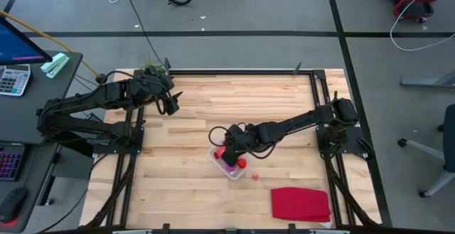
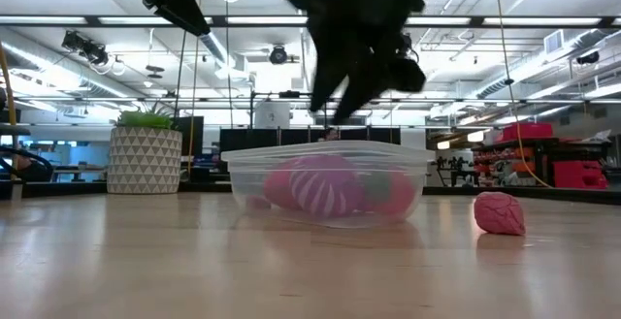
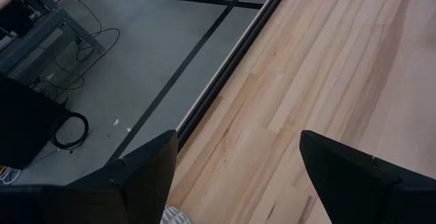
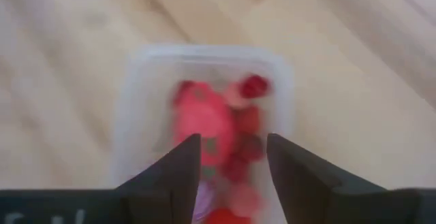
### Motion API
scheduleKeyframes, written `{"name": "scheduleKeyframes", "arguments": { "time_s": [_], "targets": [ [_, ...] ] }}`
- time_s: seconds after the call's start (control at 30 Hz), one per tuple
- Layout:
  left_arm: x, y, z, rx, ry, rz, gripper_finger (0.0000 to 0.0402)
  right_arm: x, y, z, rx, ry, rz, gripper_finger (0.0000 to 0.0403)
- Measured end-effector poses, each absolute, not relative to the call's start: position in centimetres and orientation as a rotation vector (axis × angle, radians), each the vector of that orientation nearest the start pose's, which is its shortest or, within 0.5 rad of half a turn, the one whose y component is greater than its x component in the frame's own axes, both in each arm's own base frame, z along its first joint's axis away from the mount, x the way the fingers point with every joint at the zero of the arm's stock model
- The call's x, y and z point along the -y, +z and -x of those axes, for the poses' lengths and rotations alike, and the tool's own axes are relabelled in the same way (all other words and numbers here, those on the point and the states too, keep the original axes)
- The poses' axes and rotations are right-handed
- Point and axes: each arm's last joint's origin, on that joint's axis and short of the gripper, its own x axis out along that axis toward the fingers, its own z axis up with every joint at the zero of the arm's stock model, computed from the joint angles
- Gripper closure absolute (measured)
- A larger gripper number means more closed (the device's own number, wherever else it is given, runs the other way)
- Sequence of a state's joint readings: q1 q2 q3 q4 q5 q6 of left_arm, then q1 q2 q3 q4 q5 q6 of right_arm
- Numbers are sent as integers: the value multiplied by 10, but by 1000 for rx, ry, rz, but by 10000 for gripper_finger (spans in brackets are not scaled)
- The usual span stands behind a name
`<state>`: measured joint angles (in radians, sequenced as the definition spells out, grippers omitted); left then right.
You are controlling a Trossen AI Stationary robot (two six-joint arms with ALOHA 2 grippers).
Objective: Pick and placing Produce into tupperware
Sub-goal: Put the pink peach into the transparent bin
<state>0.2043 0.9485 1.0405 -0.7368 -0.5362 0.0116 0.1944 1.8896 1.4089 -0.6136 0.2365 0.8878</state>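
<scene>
The clear tupperware (image 1: 232,167) sits near the middle of the table. It holds a large red-pink piece (image 4: 204,125), several small red pieces (image 4: 248,115) and a striped purple piece (image 2: 325,185). One small red-pink piece (image 1: 254,176) lies on the table beside it and also shows in the low view (image 2: 499,212). My right gripper (image 4: 234,166) hangs open just above the tupperware, fingers pointing down and touching nothing that I can see. My left gripper (image 3: 235,163) is open and empty at the table's far left (image 1: 170,104).
A flat red cloth (image 1: 300,203) lies at the near right of the table. A green plant in a white patterned pot (image 2: 144,159) stands at the far left edge, close to my left gripper. Bare wood lies between the two arms.
</scene>
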Motion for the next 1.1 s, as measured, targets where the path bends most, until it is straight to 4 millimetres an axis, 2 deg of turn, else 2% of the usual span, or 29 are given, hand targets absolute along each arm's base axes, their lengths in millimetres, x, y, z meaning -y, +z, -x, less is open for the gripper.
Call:
{"name": "scheduleKeyframes", "arguments": {
  "time_s": [0.1,0.27,0.37,0.5,0.63,0.8,1.0,1.1],
  "targets": [
    [-51,345,-172,-655,710,-120,86,-82,227,-390,-965,-407,-598,228],
    [-51,344,-172,-657,711,-120,86,-122,242,-382,-1057,-302,-745,233],
    [-51,344,-172,-656,711,-120,86,-149,241,-368,-1134,-339,-851,233],
    [-51,344,-172,-656,711,-119,86,-182,236,-339,-1250,-466,-883,233],
    [-51,344,-172,-656,711,-119,86,-201,230,-317,-1210,-612,-827,233],
    [-51,345,-172,-652,713,-113,86,-202,215,-307,-1157,-679,-767,233],
    [-51,345,-172,-652,713,-112,86,-180,182,-305,-1173,-759,-747,231],
    [-51,345,-172,-652,713,-112,86,-172,169,-312,-1144,-690,-750,231]
  ]
}}
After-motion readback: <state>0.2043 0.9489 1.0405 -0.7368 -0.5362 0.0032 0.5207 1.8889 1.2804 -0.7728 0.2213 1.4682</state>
